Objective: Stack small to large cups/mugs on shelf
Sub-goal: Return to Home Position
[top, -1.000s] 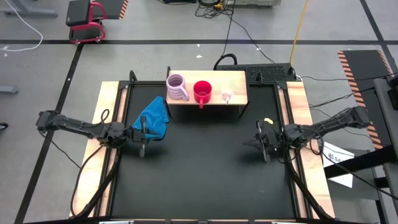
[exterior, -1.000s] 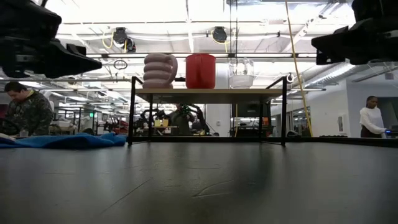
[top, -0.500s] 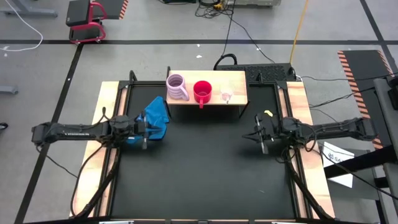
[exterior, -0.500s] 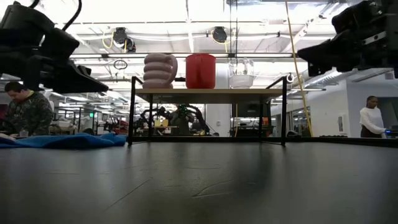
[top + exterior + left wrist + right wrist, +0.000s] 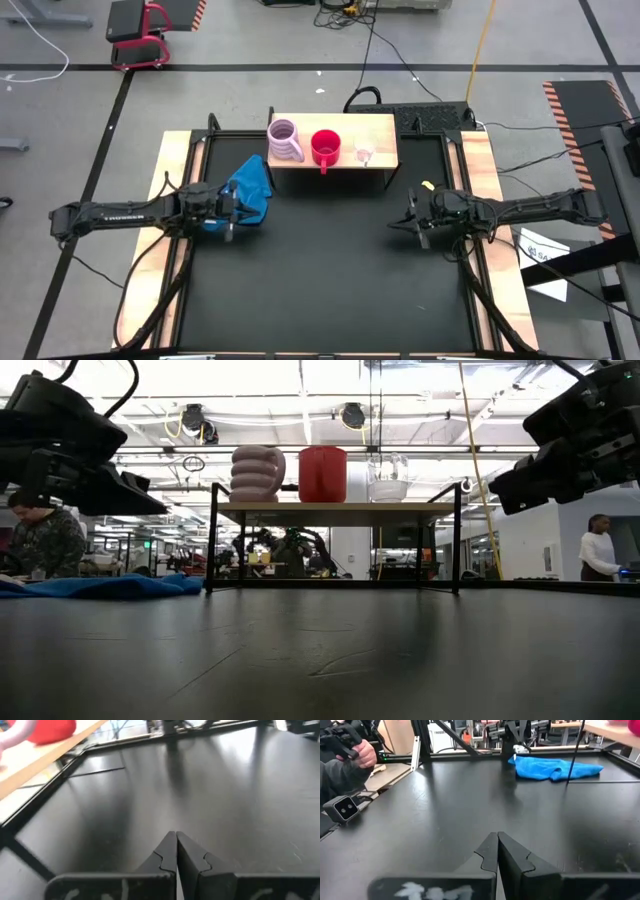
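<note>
Three cups stand in a row on the light-wood shelf (image 5: 380, 130) at the table's far side: a ribbed lilac-pink mug (image 5: 285, 140) on the left, a red mug (image 5: 326, 148) in the middle, a clear glass cup (image 5: 364, 153) on the right. They also show in the low view: the lilac mug (image 5: 257, 472), the red mug (image 5: 322, 474), the glass cup (image 5: 388, 478). My left gripper (image 5: 243, 212) is shut and empty over the table's left side, beside a blue cloth. My right gripper (image 5: 397, 222) is shut and empty over the table's right side.
A crumpled blue cloth (image 5: 250, 190) lies on the black mat just in front of the shelf's left end. Pale wooden rails (image 5: 180, 160) run along both table sides. The black mat (image 5: 320, 270) in front of the shelf is mostly bare. People show in the room behind.
My left arm has swung so that it lies level, its gripper a little toward the far edge and the right, at the blue cloth. My right arm has likewise levelled out, its gripper drifting toward the table's left. The cups and the cloth have stayed put.
</note>
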`<control>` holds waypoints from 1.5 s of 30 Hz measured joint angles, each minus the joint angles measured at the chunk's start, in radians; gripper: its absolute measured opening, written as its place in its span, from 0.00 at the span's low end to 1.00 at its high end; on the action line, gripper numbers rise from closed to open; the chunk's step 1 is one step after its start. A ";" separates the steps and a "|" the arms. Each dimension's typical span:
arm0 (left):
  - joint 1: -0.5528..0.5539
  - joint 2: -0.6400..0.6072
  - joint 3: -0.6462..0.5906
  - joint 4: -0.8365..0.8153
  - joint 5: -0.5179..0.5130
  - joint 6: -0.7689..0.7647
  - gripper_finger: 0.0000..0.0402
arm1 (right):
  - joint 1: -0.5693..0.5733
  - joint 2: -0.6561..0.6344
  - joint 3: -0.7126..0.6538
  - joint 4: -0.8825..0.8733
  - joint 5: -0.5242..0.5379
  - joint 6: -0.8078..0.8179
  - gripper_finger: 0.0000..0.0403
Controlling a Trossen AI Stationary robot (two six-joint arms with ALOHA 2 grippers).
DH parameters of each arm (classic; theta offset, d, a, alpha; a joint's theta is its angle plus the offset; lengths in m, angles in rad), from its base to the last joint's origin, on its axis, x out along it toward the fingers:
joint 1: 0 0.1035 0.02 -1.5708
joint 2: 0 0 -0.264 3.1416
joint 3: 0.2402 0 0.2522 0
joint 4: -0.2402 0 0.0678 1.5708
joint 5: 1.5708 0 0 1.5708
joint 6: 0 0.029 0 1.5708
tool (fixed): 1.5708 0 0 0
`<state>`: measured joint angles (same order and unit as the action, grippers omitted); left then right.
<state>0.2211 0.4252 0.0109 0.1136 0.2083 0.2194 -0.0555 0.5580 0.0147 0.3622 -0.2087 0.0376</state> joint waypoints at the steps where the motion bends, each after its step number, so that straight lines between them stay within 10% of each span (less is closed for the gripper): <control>1: 0.006 0.000 0.000 0.001 0.020 0.010 0.01 | 0.000 0.001 0.000 -0.005 0.000 0.000 0.00; 31: -0.063 -0.012 0.070 0.054 0.044 0.079 0.00 | 0.006 0.002 0.000 0.204 -0.033 0.029 0.00; 45: -0.166 -0.278 0.086 -0.086 -0.076 0.113 0.00 | 0.039 -0.080 0.000 0.176 -0.049 -0.004 0.00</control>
<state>0.0556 0.1470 0.0971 0.0277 0.1318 0.3325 -0.0166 0.4780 0.0143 0.5379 -0.2581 0.0338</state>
